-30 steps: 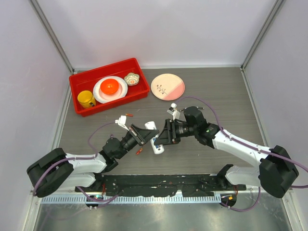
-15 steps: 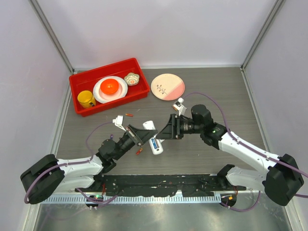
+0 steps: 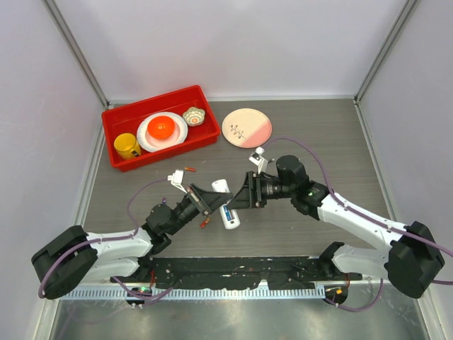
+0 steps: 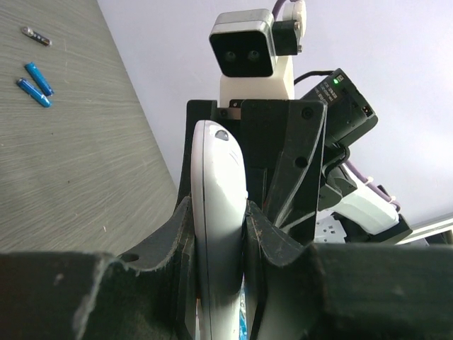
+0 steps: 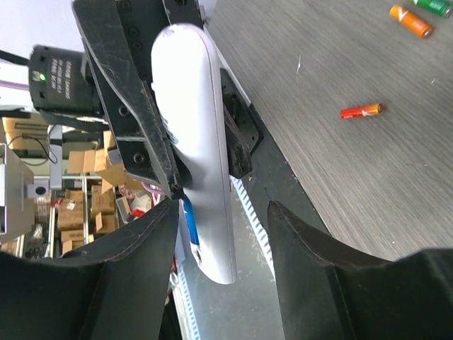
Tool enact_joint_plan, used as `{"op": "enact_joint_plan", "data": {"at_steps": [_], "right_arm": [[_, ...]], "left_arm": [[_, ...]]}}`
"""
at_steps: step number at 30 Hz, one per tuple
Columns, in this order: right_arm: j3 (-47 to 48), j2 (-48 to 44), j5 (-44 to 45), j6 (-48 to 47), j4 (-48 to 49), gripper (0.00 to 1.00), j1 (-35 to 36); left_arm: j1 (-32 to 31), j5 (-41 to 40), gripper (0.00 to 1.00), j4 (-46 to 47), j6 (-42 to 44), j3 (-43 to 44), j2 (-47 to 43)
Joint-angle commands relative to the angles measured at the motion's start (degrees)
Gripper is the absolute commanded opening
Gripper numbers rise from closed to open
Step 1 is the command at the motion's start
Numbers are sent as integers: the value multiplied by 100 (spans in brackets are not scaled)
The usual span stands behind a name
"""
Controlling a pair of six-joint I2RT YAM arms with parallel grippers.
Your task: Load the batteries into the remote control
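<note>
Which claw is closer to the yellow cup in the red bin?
Left. The left gripper, shut on the remote control, sits down-right of the yellow cup in the top view; the right gripper is farther right, beyond it.

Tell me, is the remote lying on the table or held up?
Held up: the left gripper clamps the remote battery side up, clear of the table.

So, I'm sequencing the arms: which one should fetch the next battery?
Probably right: the left gripper is shut on the remote control, while the right gripper is open, holding nothing, and loose batteries lie on the table.
</note>
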Motion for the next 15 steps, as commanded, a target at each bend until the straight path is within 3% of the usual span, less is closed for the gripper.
{"op": "enact_joint_plan", "data": {"at_steps": [1,15], "right_arm": [[259,121,-122,-279,-21,58,233],[207,332,203,-165,4,45,321]], "left_arm": [[42,199,0,403,42,192,30],[51,295,0,552,-20,228,38]]}}
